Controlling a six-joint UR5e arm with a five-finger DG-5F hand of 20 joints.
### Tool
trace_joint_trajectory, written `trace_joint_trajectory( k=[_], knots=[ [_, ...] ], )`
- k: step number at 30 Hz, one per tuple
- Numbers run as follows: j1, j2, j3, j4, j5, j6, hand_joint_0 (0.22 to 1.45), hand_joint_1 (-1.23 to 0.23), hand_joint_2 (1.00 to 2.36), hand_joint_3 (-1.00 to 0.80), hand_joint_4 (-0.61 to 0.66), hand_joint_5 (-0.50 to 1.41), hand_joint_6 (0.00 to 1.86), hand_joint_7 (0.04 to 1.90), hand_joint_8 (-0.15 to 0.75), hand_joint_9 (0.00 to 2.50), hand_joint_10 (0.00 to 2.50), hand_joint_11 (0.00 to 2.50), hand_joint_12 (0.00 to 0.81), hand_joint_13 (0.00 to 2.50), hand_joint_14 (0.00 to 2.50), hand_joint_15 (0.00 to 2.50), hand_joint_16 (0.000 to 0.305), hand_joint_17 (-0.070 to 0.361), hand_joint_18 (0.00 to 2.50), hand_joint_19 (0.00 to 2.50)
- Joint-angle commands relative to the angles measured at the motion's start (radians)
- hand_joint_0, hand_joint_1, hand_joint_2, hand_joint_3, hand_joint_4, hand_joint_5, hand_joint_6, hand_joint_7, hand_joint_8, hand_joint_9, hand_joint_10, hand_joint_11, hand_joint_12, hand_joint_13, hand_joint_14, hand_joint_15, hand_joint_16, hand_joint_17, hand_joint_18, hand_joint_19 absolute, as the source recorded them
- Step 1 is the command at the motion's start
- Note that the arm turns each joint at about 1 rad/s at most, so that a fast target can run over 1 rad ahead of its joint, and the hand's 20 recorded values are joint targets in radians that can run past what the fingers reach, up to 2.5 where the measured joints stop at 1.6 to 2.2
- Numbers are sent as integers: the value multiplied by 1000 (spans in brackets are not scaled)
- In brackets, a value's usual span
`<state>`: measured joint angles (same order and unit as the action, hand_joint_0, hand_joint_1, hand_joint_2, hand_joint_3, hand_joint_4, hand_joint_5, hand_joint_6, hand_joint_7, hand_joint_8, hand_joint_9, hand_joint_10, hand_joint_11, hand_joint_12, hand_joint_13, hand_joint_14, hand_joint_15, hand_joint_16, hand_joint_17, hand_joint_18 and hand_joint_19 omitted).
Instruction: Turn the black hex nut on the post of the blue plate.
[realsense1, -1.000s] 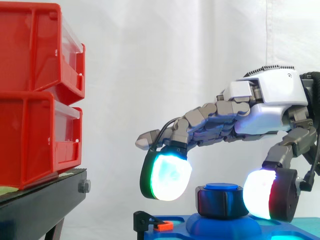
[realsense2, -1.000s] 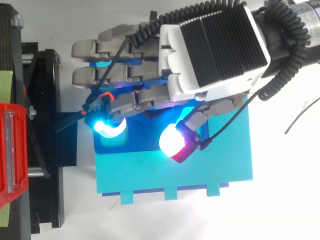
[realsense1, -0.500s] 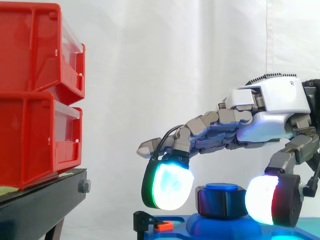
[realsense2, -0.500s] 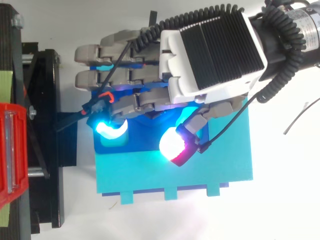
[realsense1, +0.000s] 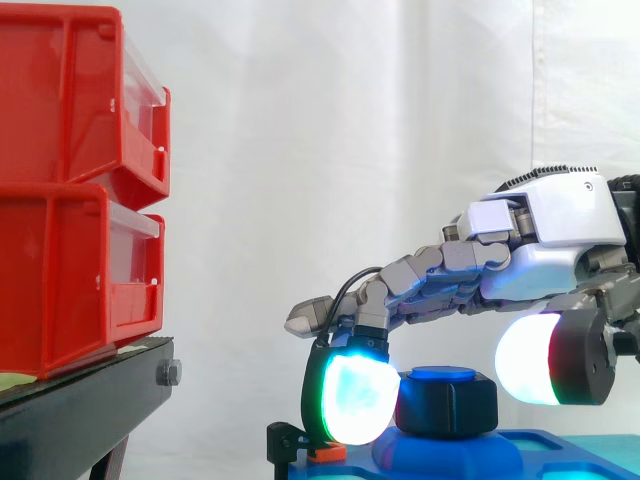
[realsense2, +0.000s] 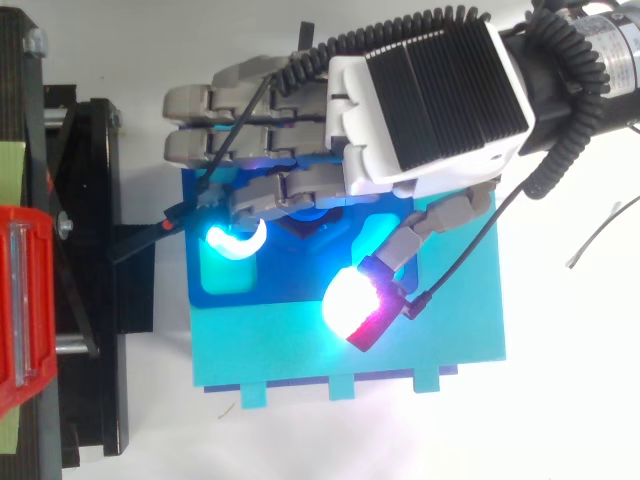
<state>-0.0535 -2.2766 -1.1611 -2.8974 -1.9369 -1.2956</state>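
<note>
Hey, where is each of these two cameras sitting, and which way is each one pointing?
Side view: beside the work at about its height, looking level across the black hex nut on the blue plate; the hand comes in from the right edge, and the red bins are at left.
Top view: above the work, looking down on the plate; the back of the hand and the arm come in from the upper right.
Shared: the same hand over the same plate, and the red bins on the black stand.

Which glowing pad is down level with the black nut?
The green-rimmed cyan pad, low beside the black hex nut; the white-and-red pad sits higher, off to the right.
</note>
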Motion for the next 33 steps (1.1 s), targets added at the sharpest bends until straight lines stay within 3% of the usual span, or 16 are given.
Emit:
trace_joint_trajectory(
  k=[1,12,33],
  knots=[
    [-2,0,-2,1,-2,-2,423,-385,1000,-500,254,-224,504,890,254,56,0,0,378,0,0,0,54,122,0,367],
    [-12,0,0,6,-4,-14,423,-358,1000,-500,265,-219,504,905,258,73,0,0,378,0,0,0,54,122,0,376],
    [-40,0,0,27,-39,-27,426,-373,1000,-500,270,-212,504,896,263,110,0,0,379,0,0,0,54,122,0,339]
  ],
)
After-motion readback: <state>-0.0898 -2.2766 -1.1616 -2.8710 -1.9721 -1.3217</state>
